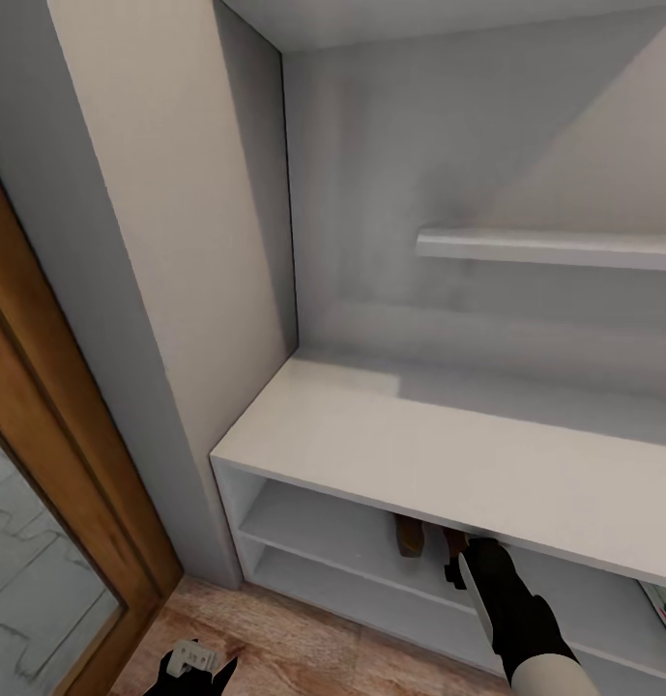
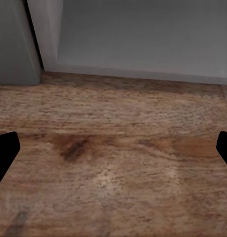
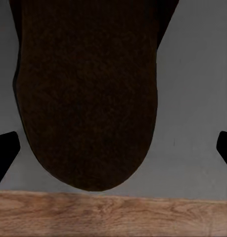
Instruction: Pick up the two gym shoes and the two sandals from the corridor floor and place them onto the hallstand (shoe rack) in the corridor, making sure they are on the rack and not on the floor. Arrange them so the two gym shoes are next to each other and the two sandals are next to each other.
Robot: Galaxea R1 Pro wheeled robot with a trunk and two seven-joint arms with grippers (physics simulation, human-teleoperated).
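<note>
The pale hallstand (image 1: 390, 454) fills the head view from 12 to 6 o'clock, two dark-brown sandals (image 1: 408, 535) on its upper low shelf and a gym shoe (image 1: 664, 609) just visible at 4 o'clock. The right gripper (image 1: 463, 570) reaches in at the second sandal (image 3: 88, 94), fingers spread wide, its brown sole between them. At 7 o'clock the left gripper (image 1: 195, 662) hangs open over the corridor floor (image 2: 113, 163)

Wooden door frame (image 1: 52, 406) at far left, with a pale marbled panel (image 1: 33, 580) inside it. Beside it, a grey and cream wall (image 1: 159, 251).
</note>
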